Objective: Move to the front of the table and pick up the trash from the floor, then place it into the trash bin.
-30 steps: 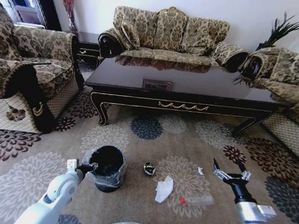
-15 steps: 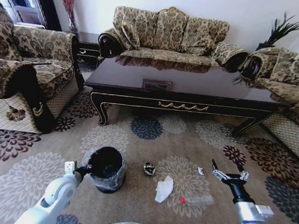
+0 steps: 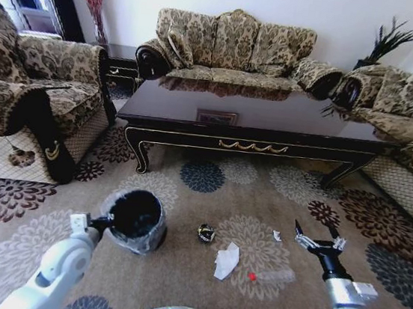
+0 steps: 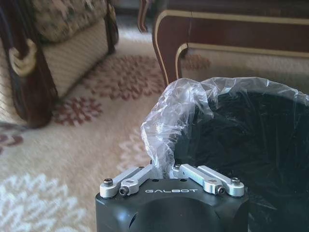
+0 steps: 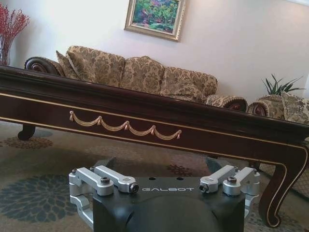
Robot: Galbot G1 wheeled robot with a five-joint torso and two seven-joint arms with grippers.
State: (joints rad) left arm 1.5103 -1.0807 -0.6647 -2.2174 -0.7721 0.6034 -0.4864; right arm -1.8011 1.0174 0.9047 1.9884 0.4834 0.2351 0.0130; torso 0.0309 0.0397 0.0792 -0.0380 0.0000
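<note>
Trash bin (image 3: 135, 221) newly tilted, left-shifted.

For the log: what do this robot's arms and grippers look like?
Both arms have smooth white shells. The left gripper and right gripper share one build: a glossy black housing lettered GALBOT in white, silver metal finger linkages with dark screws, and dark fingers. No loose cables visible.

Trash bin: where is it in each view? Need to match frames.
Head: trash bin in the lower left, tilted, left end effector shut on its rim.
Left wrist: trash bin close up, its liner pinched in the left end effector.
Right wrist: faces the table and sofa instead.
Shared landmark: the table's gold-trimmed apron.
</note>
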